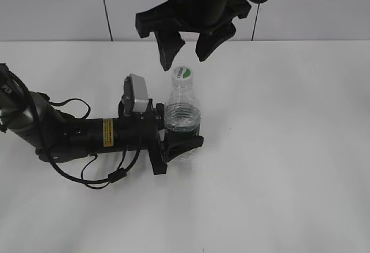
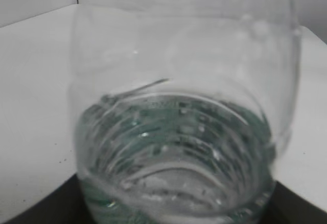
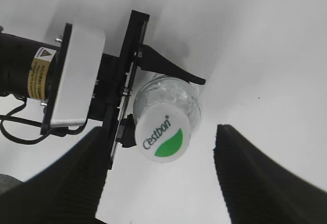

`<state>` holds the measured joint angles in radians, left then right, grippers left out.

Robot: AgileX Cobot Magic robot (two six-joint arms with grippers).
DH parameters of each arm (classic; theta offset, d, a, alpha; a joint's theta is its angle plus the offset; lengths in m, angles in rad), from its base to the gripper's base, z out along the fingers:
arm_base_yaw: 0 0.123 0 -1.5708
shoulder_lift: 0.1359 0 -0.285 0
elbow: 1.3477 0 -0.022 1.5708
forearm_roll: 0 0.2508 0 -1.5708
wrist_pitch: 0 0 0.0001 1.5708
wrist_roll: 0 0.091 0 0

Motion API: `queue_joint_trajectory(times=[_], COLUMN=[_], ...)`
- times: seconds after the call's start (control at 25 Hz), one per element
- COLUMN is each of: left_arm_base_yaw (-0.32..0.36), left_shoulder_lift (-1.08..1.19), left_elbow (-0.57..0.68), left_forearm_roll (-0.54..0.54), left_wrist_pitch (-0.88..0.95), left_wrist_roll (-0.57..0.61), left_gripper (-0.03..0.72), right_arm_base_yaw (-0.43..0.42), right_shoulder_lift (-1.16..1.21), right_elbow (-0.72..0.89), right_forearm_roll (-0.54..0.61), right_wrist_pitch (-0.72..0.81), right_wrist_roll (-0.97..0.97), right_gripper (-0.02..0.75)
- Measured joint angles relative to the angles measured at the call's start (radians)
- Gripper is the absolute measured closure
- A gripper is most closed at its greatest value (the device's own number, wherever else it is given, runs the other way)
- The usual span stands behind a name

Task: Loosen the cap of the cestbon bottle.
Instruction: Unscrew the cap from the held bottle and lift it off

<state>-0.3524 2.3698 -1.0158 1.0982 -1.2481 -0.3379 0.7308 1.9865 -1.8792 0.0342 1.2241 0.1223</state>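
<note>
Left hand (image 1: 176, 143) pinching the cestbon bottle (image 1: 182, 120) upright mid-worktop (image 1: 289, 149), long axis vertical; right hand (image 1: 186, 49) spread, hanging just above the cap (image 1: 182, 73), which sits between its fingers slightly left of centre in the right wrist view, so the right hand is nearer.

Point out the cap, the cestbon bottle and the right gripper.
cap (image 3: 163, 141): right wrist view, its printed top.
cestbon bottle (image 1: 182, 120): exterior view, the clear body.
right gripper (image 1: 188, 57): exterior view, between its open fingertips.
</note>
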Motion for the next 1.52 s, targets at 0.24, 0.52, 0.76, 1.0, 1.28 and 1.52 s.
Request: queue_joint_trajectory(times=[0.24,0.52,0.76,1.0,1.28,1.52], left_arm_base_yaw=[0.0,0.0,0.0,0.0,0.0,0.0], left_shoulder_lift=[0.0,0.0,0.0,0.0,0.0,0.0], left_elbow=[0.0,0.0,0.0,0.0,0.0,0.0], left_forearm_roll=[0.0,0.0,0.0,0.0,0.0,0.0], left_wrist_pitch=[0.0,0.0,0.0,0.0,0.0,0.0], left_wrist_roll=[0.0,0.0,0.0,0.0,0.0,0.0], left_gripper=[0.278,0.278,0.278,0.278,0.278,0.278], right_arm_base_yaw=[0.0,0.0,0.0,0.0,-0.002,-0.002], right_shoulder_lift=[0.018,0.058,0.063,0.063,0.063,0.063], right_elbow=[0.0,0.0,0.0,0.0,0.0,0.0], right_forearm_roll=[-0.006,-0.02,-0.02,-0.013,0.016,0.018], right_wrist_pitch=[0.0,0.0,0.0,-0.001,-0.001,-0.001], right_wrist_roll=[-0.012,-0.032,-0.044,-0.058,-0.101,-0.237], right_gripper=[0.243,0.245,0.248,0.389,0.44,0.44])
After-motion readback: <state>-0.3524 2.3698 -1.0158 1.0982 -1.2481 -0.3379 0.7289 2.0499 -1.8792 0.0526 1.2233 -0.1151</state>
